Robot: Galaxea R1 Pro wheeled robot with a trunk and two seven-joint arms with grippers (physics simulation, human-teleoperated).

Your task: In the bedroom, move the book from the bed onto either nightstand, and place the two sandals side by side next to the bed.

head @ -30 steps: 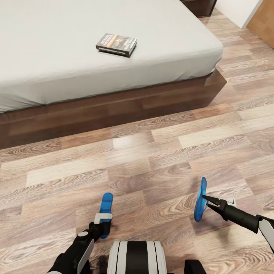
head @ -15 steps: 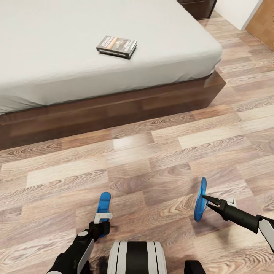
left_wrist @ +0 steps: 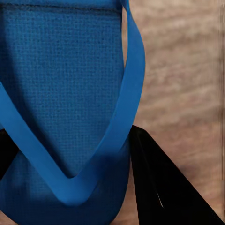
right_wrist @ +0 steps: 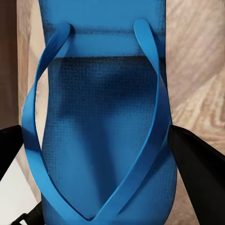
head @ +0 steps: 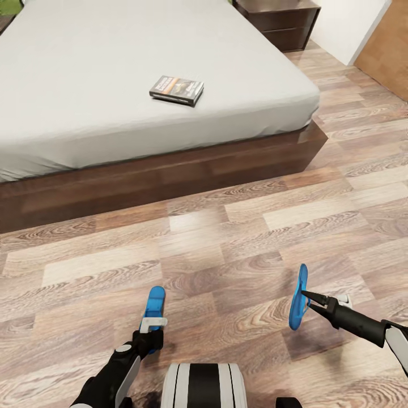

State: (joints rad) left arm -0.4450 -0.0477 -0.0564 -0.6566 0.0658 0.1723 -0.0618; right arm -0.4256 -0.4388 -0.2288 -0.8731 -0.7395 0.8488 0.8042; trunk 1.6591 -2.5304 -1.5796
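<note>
item: two sandals, bright blue, flat, thong-strapped, both in hand. left sandal (head: pixel 154 309) is clamped near its toe end in the left gripper (head: pixel 152 333), sole pointing away from the robot over the floor (head: pixel 226 243); the left wrist view shows the woven footbed (left_wrist: pixel 61 84) and strap, with a dark finger (left_wrist: pixel 164 187) against one edge. right sandal (head: pixel 298 297) is pinched on edge, upright, in the right gripper (head: pixel 307 298); the right wrist view shows dark fingers (right_wrist: pixel 197 159) at either side of the sole (right_wrist: pixel 103 131). the two are held well apart, in front of the robot's trunk, some way off the bed.

handling, as a judgement: light, thin and bendy foam or rubber — the sole likely flexes if held only at one end, and the straps are soft, so a grip across the sole edge near the heel looks the safer hold. not fragile; may swing or tip on release.

item: book (head: pixel 177 89), thin dark paperback with an orange band, lying flat on the mattress of the bed (head: pixel 85 85) near its foot-side edge, untouched. judged light and stiff enough to take by an overhanging edge or spine.

surroundings: dark wooden bed frame (head: pixel 170 175); nightstand (head: pixel 280 20) at the far corner beside the bed.
</note>
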